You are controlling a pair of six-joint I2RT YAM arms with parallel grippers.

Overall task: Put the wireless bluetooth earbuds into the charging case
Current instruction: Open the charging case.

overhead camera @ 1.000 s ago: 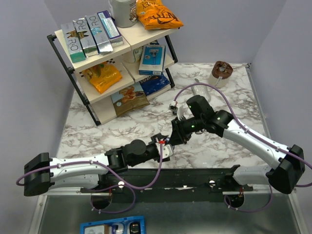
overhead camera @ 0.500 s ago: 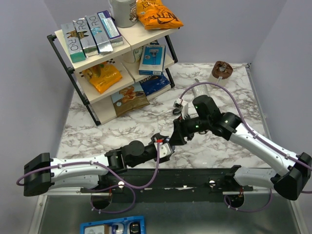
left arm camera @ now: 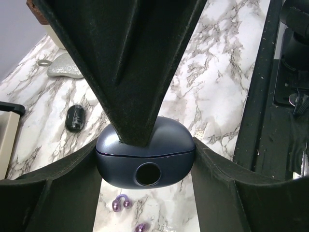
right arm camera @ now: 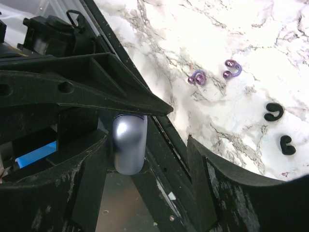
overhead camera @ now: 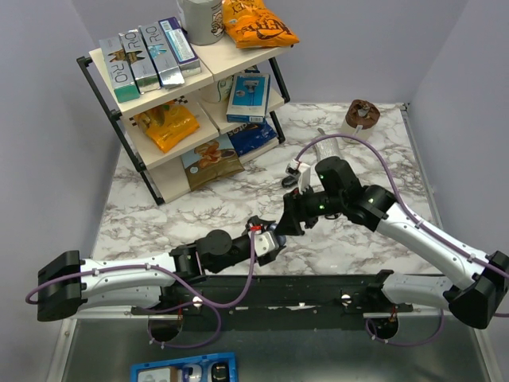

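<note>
A dark blue charging case (left arm camera: 145, 157) with its lid closed hangs well above the marble, and my left gripper (left arm camera: 146, 145) is shut on its sides. One finger of the right gripper comes down from above and meets the case's lid. In the right wrist view the case (right arm camera: 129, 142) lies against one inner finger while the right gripper (right arm camera: 147, 140) stands open and wide. Two purple earbuds (left arm camera: 120, 203) (left arm camera: 141, 227) lie on the table under the case; in the right wrist view, earbuds (right arm camera: 198, 77) (right arm camera: 232, 69) lie loose. From above, the left gripper (overhead camera: 266, 241) and right gripper (overhead camera: 286, 225) meet near the table's front.
Two black ear hooks (right arm camera: 273, 112) (right arm camera: 287, 144) lie beyond the earbuds. A small black object (left arm camera: 75, 118) and a silver pouch (left arm camera: 65, 67) sit farther back. A shelf rack (overhead camera: 183, 103) with boxes and snack bags fills the back left, a brown pot (overhead camera: 362, 115) the back right. A black rail (overhead camera: 318, 290) edges the front.
The right gripper's jaws have spread wide apart. The left gripper keeps its hold on the case and has shifted only slightly.
</note>
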